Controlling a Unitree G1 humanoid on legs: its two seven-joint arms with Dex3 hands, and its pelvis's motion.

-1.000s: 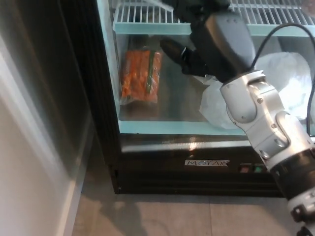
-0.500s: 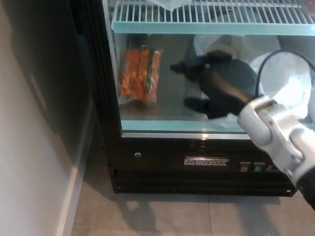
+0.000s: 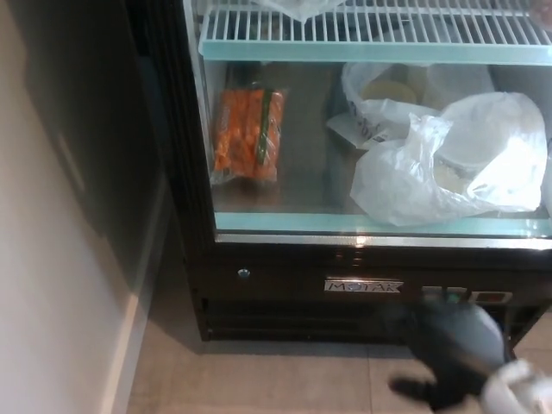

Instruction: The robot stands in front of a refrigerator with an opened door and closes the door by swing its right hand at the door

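While the refrigerator point(image 3: 285, 285) fills the upper and middle of the head view, the right hand point(image 3: 453, 354) is seen low at the lower right, in front of the black base panel and over the floor tiles point(image 3: 259, 379), below the lit compartment. The hand is blurred; whether its fingers are spread or pressed together cannot be told. The door itself cannot be made out as a separate part.

At far left a pale wall point(image 3: 52, 259) is noted, then the dark cabinet side. One bag of carrots point(image 3: 248, 134) lies on the compartment floor at left; two white plastic bags point(image 3: 448, 164) lie to its right, well above the hand. One wire shelf point(image 3: 362, 30) runs across the top. One nameplate point(image 3: 363, 285) is fixed on the base panel.

Against the frame half a second ago, the hand is recorded as dropped from in front of the bags to the base; the left hand is not seen.
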